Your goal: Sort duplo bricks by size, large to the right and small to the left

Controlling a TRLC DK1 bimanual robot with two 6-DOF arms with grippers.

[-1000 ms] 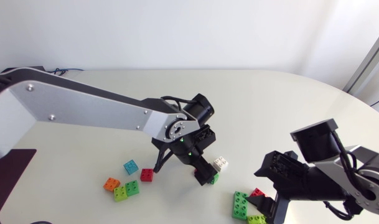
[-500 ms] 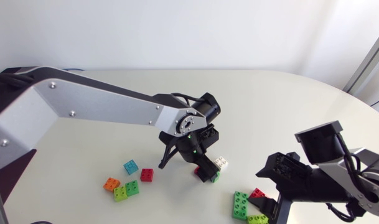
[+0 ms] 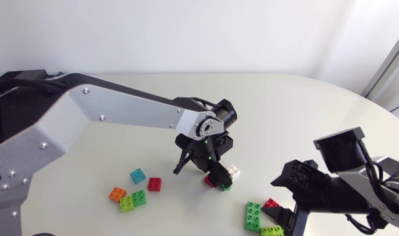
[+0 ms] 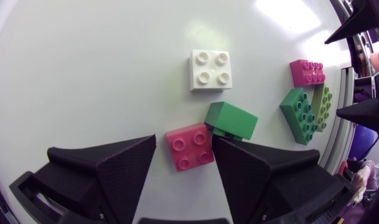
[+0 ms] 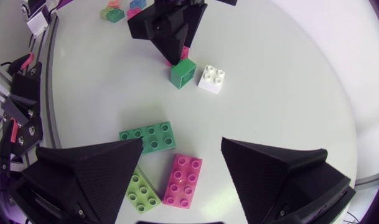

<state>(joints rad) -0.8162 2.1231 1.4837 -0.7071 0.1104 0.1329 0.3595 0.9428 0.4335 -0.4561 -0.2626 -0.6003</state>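
Left end effector point(image 3: 211, 174) sits low centre of the head frame, nose-down over the bench point(image 3: 284, 111). In its wrist view the pink small brick point(image 4: 189, 147) lies flat, studs up, right between the fingers of the left end effector point(image 4: 183, 142). Jaws are narrow but not closed. One finger looks to be touching or nearly touching the brick's side, and there is a visible gap on the other side, so nothing is held yet.

The brick is square, two by two, so it has no long axis. Its flat sides sit slightly skewed to the fingers, though probably fine for a pinch. The key relation is that the brick is already inside the jaws rather than ahead of them, so the next move looks like a close, not a reach.

Green small brick point(image 4: 231, 120) is tipped on its side, touching the pink one's far corner, just past one fingertip; it may get nudged. White small brick point(image 4: 211, 70) lies further ahead, apart.

The likely drop spot is the small pile point(image 3: 135, 190) at lower left of the head frame, well apart from the jaws.

Right end effector point(image 5: 182, 144) is at lower right of the head frame, jaws wide and empty, above the large pile point(image 5: 148, 137). It is well apart from the pink brick, so the left arm is clearly nearer.
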